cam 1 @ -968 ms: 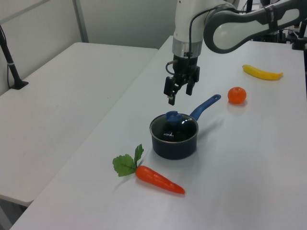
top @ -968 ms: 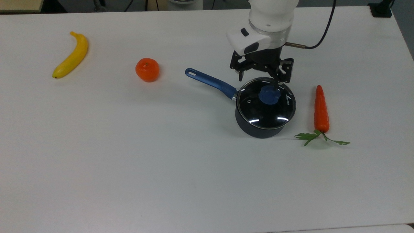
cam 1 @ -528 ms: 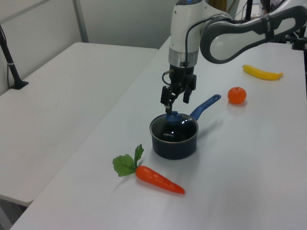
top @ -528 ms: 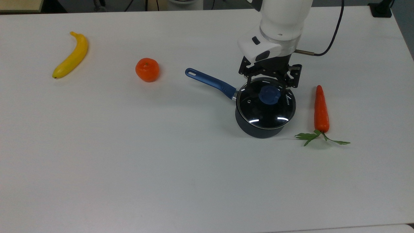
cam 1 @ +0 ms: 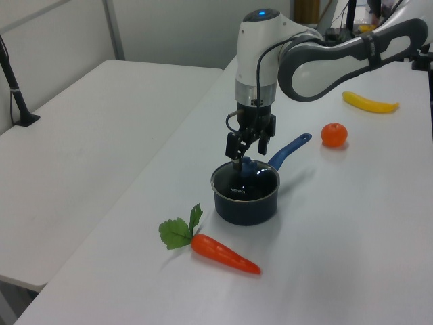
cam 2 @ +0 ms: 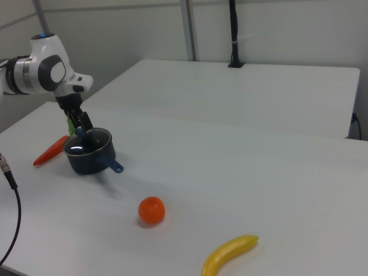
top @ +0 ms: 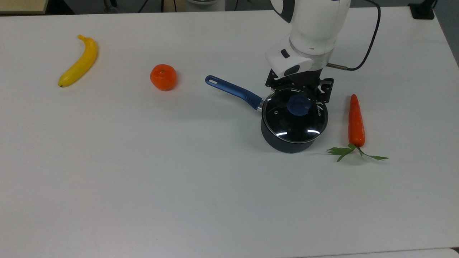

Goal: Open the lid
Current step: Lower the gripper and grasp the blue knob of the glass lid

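Top view, left to right: a banana (top: 79, 61) and a tangerine (top: 163, 77) are seen on the white table (top: 143, 179), well apart from the work. Then the saucepan (top: 290, 141) is seen, its blue handle (top: 235, 91) run out toward the top view's upper left. The lid (top: 294, 114) is seated flat on the saucepan, rim all round, not yet lifted. A carrot (top: 356, 122) is laid just beside the pan on the top view's right, its leaves toward the near edge.

The gripper (cam 1: 245, 154) is held straight above the lid, fingers pointed down; the jaws are parted, set well wider than the blue knob (top: 299, 105). In the left view one fingertip is seen at knob height on the left view's left of the knob, so the knob is judged to lie between the fingers or very nearly so; contact cannot be told. In the right view the gripper (cam 2: 76, 127) is likewise seen over the pan's top.

Key relation: the knob lies directly below and between the fingers, at the lid's centre. Closing on the knob and a straight lift are judged to be next. An off-centre pinch could tilt the lid or drag the pan.
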Action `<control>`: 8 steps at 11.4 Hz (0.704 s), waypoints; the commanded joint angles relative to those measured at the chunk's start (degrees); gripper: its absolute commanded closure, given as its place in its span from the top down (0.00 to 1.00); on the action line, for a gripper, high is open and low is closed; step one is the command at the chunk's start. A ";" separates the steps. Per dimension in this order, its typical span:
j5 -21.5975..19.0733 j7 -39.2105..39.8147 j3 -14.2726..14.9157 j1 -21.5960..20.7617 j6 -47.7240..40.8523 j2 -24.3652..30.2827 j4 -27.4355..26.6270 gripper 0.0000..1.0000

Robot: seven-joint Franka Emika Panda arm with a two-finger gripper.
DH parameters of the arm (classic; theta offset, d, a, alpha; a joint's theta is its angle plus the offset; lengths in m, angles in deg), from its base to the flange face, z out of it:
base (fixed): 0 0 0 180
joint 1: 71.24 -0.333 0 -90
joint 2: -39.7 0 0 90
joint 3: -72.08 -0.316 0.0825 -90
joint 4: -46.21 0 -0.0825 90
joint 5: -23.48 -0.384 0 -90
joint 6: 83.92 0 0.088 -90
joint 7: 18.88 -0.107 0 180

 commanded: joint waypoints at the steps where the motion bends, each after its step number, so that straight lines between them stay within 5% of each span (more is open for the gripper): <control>1: -0.03 -1.79 0.24 -0.59 1.05 -1.60 1.12 0.96; 8: -0.03 -2.75 0.33 -0.59 1.05 -1.51 1.64 0.42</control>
